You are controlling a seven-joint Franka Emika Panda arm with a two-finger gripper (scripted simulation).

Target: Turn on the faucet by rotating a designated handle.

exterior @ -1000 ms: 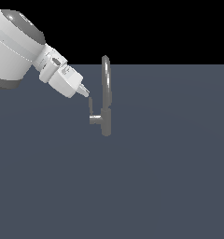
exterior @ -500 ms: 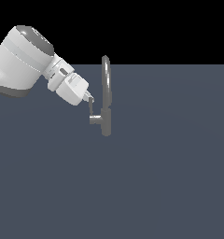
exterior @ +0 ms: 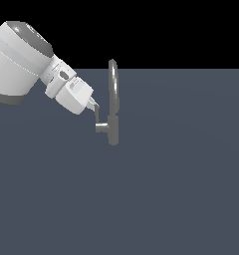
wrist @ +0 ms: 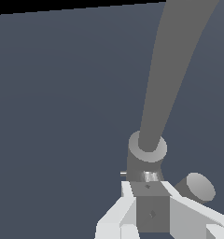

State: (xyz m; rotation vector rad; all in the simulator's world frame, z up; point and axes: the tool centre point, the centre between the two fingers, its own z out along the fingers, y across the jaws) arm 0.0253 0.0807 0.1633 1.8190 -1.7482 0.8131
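Wrist view: jaws clenched w/ no gap visible, tips touching handle beside faucet.

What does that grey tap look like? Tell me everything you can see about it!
The faucet is slim and grey and looks like dull metal. It stands upright on the flat grey-blue floor. A tall, narrow arched spout rises from its short round body. One stubby handle sticks out sideways, toward the exterior view's left. The white gripper sits at the handle's thin lever, seemingly touching it.
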